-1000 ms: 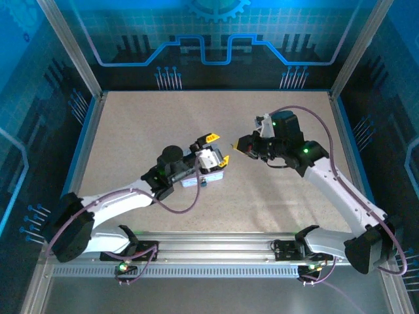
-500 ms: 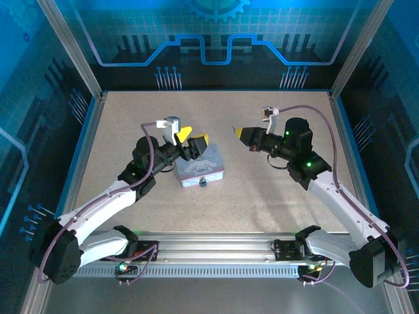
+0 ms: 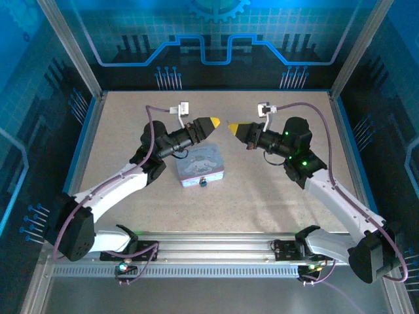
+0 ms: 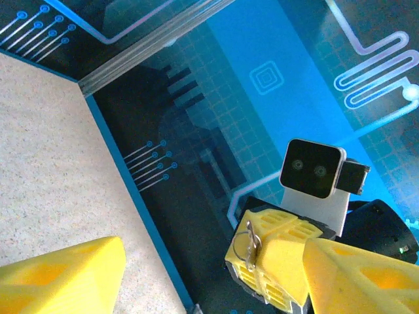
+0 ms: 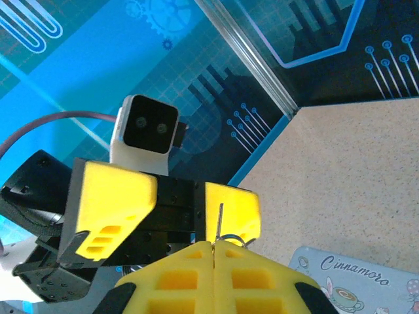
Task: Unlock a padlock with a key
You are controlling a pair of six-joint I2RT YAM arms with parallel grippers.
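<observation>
My right gripper [image 3: 234, 127] is shut on the key [image 5: 219, 222]. The thin silvery blade and its small ring stick out past the closed yellow tips [image 5: 214, 247]. My left gripper [image 3: 211, 122] hangs in the air tip to tip with it, a small gap between them. Its jaws [image 4: 215, 261] stand open and hold nothing. The key [image 4: 251, 244] shows between them, pinched in the right gripper's fingers [image 4: 281, 255]. The tiny dark padlock [image 3: 203, 182] sits at the near edge of the pale blue tin [image 3: 200, 169], below both grippers.
The tin [image 5: 353, 278], printed with cartoons, lies mid-table under the two raised grippers. The speckled beige tabletop [image 3: 275, 190] is bounded by blue rails and dark printed walls. Both arms reach in from the near edge.
My left gripper has risen from above the tin, swung up and turned to point at the right gripper. The right gripper has risen with the key, and the two now face each other.
</observation>
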